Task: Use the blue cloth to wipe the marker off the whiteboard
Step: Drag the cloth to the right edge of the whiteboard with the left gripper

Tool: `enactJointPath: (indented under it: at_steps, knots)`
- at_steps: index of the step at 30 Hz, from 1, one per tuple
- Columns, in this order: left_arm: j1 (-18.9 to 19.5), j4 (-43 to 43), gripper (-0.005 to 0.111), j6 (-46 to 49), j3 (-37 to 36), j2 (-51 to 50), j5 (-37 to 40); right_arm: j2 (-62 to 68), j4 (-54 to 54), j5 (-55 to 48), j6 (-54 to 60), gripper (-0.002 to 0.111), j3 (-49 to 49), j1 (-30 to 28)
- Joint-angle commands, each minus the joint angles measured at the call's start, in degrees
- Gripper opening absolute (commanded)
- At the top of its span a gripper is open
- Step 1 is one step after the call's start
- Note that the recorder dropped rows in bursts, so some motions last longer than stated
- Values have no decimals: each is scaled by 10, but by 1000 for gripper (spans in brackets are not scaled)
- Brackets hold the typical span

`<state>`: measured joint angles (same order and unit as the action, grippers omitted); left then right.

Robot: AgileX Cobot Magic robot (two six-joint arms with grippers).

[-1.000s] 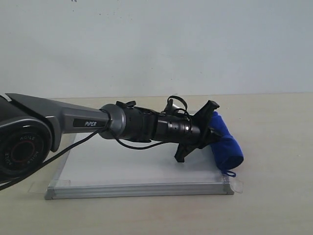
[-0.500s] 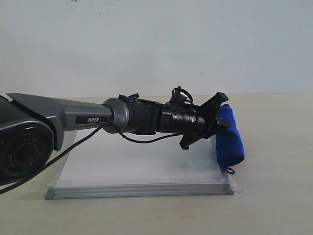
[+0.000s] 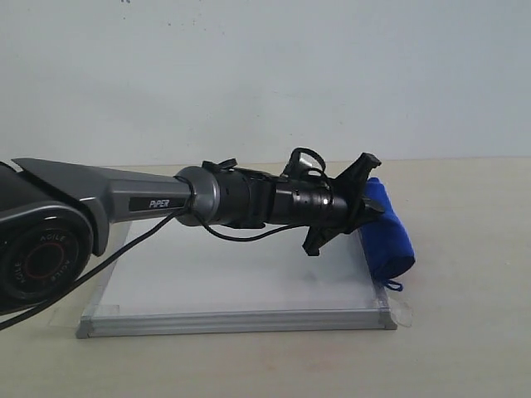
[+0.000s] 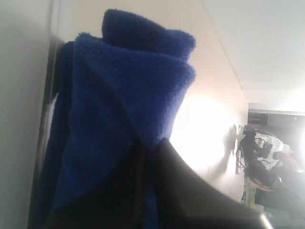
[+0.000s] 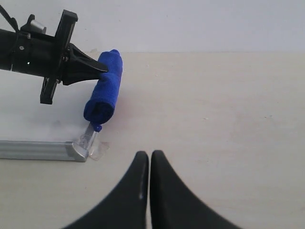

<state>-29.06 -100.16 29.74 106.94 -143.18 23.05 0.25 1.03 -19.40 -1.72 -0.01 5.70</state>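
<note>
The blue cloth [image 3: 388,236] is a rolled plush bundle lying along the right edge of the whiteboard [image 3: 232,282], its thin loop dangling near the front corner. My left gripper [image 3: 373,212] reaches across the board and is shut on the cloth's far half. In the left wrist view the cloth [image 4: 124,95] fills the left and middle of the frame, pinched between the left gripper's [image 4: 150,143] dark fingers. The right wrist view shows the cloth [image 5: 104,93], the left gripper [image 5: 102,69] and the board's corner [image 5: 38,149]. My right gripper [image 5: 149,155] is shut on nothing above the bare table. No red marker lines show.
A clear tape tab [image 3: 402,313] sticks out at the board's front right corner. The beige table [image 3: 465,249] stretches to the right of the board, with a pale wall behind. The left arm's body [image 3: 99,207] spans the board's left half.
The left gripper, still holding the cloth, lifted and swung toward the board's far side, then came back slightly. The cloth shifted a little with it along the right edge.
</note>
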Motion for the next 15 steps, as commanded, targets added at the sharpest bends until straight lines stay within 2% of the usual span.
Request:
enactJointPath:
  at_steps: [1,15]
  knots:
    - [-3,2,4,-23,4,-1,-3,-3,-1,3,2,1,0,2]
    - [-3,2,7,-23,4,-1,30,-3,-1,3,2,1,0,2]
